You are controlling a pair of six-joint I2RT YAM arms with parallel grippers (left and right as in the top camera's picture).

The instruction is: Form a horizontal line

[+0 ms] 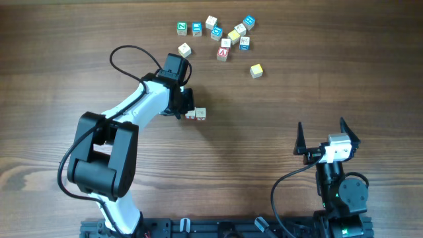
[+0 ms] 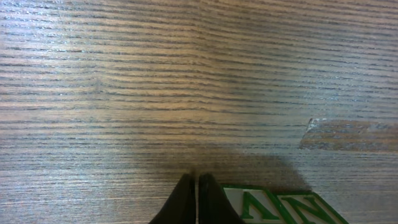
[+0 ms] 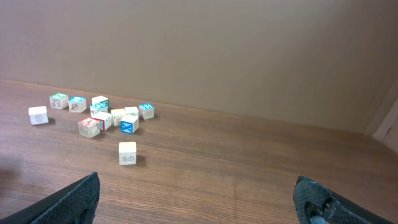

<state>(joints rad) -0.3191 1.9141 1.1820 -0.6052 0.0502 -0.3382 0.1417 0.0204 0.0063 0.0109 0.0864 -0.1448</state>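
Observation:
Two small wooden cubes (image 1: 196, 114) sit side by side in a short horizontal row near the table's middle. In the left wrist view they show green "N" faces (image 2: 273, 206) just right of the fingers. My left gripper (image 1: 186, 109) is shut with nothing between its jaws, its tips (image 2: 196, 183) down at the table beside the left cube. Farther back lie a red "A" cube (image 1: 223, 54), a yellow cube (image 1: 256, 70) and a cream cube (image 1: 184, 49). My right gripper (image 1: 321, 125) stands wide open at the front right, holding nothing (image 3: 199, 202).
A loose cluster of several cubes (image 1: 228, 33) with blue, green and cream faces lies at the back centre, also seen in the right wrist view (image 3: 102, 115). A lone cream cube (image 3: 127, 153) sits nearer the right gripper. A beige wall (image 3: 217, 50) stands behind the table.

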